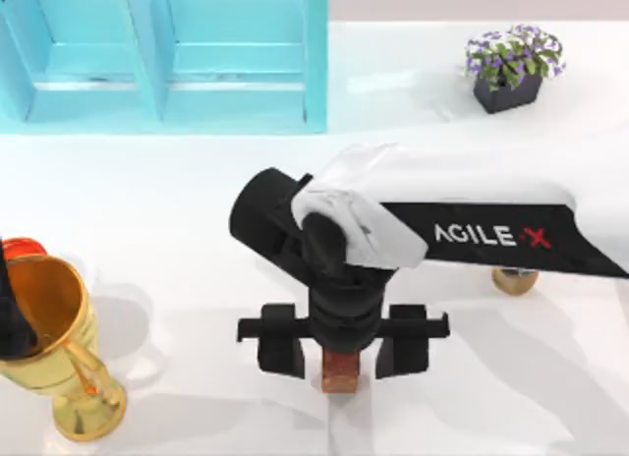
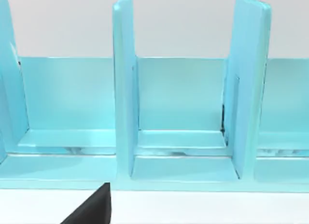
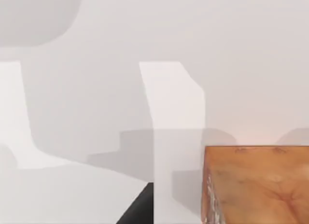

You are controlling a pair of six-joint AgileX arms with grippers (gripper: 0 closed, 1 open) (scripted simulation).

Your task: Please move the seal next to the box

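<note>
The seal (image 1: 340, 372) is a small red-brown block with an orange-tan face, standing on the white table near its front edge. My right gripper (image 1: 341, 356) hangs right over the seal, open, with one black finger (image 1: 282, 352) on each side and apart from it. In the right wrist view the seal's tan top (image 3: 256, 185) is close up, beside a dark fingertip (image 3: 139, 210). The light-blue box (image 1: 167, 58) with open compartments stands at the back left, and its dividers (image 2: 246, 89) face the left wrist camera. My left arm (image 1: 8, 309) is parked at the left edge.
A golden goblet (image 1: 54, 353) stands at the front left with a red object (image 1: 20, 248) behind it. A potted plant (image 1: 511, 63) with purple flowers is at the back right. A tan round object (image 1: 514, 278) pokes out from under the right arm.
</note>
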